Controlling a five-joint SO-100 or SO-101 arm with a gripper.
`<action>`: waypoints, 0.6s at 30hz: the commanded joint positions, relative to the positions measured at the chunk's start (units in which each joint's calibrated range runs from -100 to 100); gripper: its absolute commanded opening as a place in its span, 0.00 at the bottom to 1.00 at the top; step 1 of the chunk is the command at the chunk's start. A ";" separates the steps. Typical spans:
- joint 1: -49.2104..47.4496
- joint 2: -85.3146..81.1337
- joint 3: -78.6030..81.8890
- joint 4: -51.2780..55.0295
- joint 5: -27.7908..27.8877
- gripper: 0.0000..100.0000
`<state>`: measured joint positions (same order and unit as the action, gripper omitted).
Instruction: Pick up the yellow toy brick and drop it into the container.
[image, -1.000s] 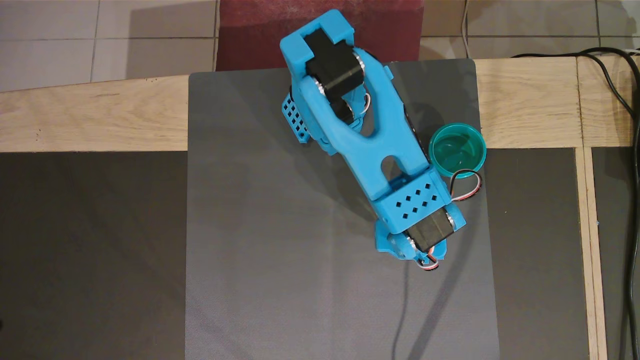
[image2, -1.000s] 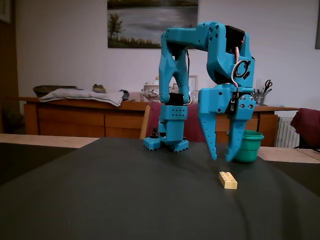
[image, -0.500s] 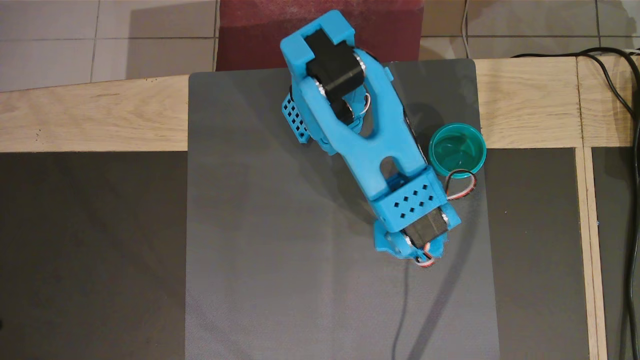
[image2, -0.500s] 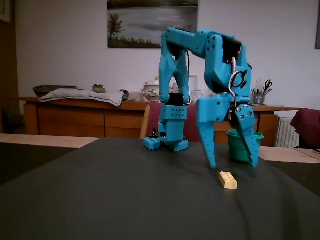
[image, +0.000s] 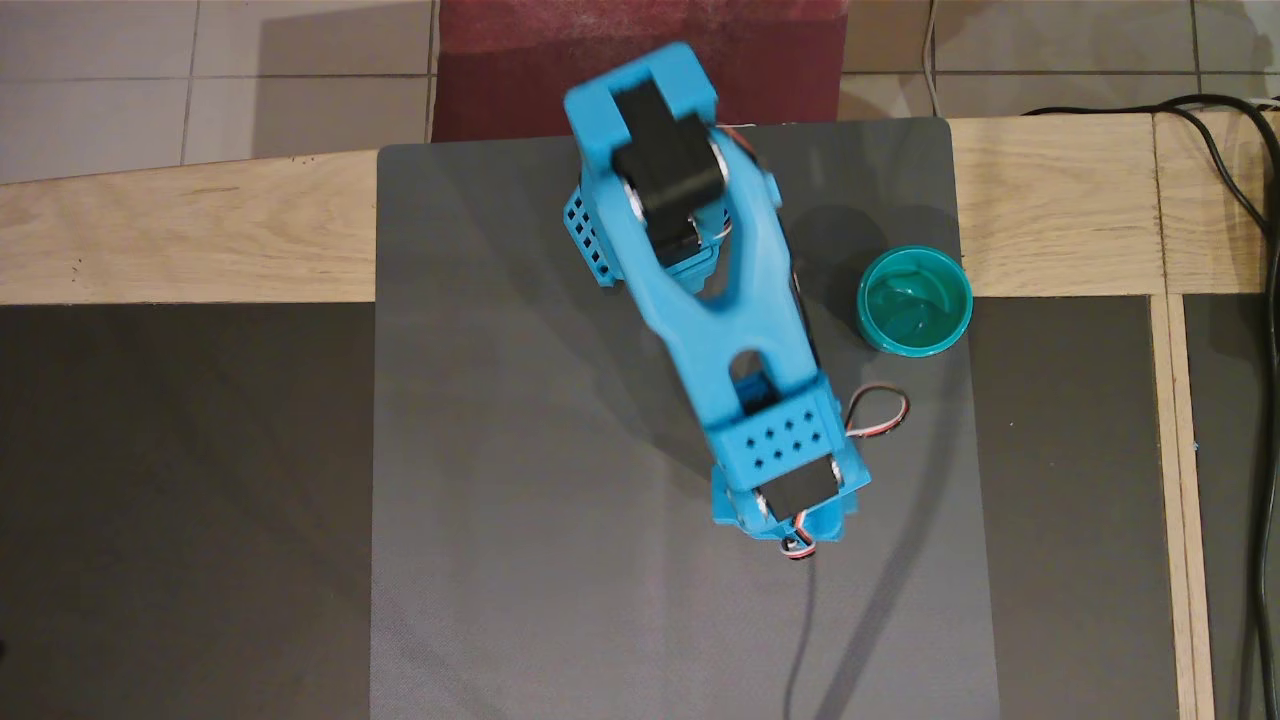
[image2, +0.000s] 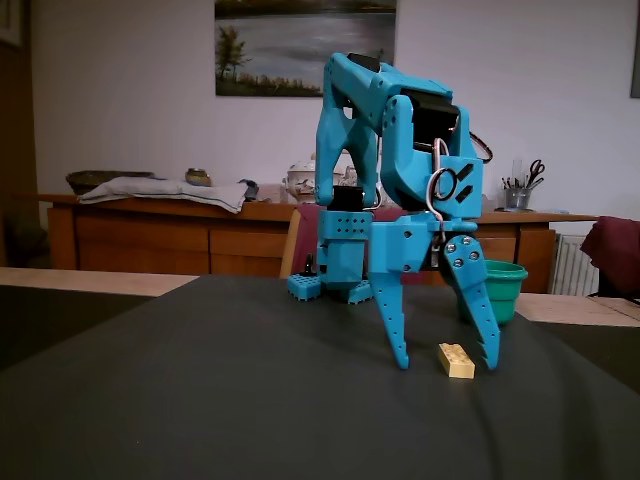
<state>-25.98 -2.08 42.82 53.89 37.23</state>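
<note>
Two views: overhead + fixed side-on.
Arm: blue (image2: 400, 150), base at far edge of mat, reaching fwd + bent down; in overhead view it (image: 735, 330) covers the gripper + brick entirely.
Gripper (image2: 446, 361): pointing down, jaws spread wide, holding nothing; tips low, just above mat.
Gripper fingers: in fixed view one finger (image2: 392, 320) left of brick, other (image2: 478, 315) right of it, brick between them; tips abt level w/ brick top. Touching or not: cannot tell.
Yellow toy brick (image2: 456, 360): flat on mat, studs up, long side angled toward cam in fixed view; sits nearer the right finger. Not seen in overhead view.
Container (image: 914, 300): teal-green cup, upright, nothing inside as far as seen, glossy inside; stands at right edge of mat in overhead view, right of the arm, apart from it. In fixed view (image2: 502, 290) behind + right of gripper.
Mat (image: 560, 520): grey, on wooden tabletop (image: 180, 240).
Cable: servo wire loop (image: 878, 412) beside wrist, btwn arm + cup in overhead view.
</note>
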 joint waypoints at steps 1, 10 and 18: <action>0.26 0.40 -0.40 0.53 0.20 0.27; -0.44 0.40 0.05 3.55 0.20 0.27; -0.36 0.40 0.14 3.81 0.36 0.27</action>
<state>-26.13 -2.08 42.55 56.62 37.39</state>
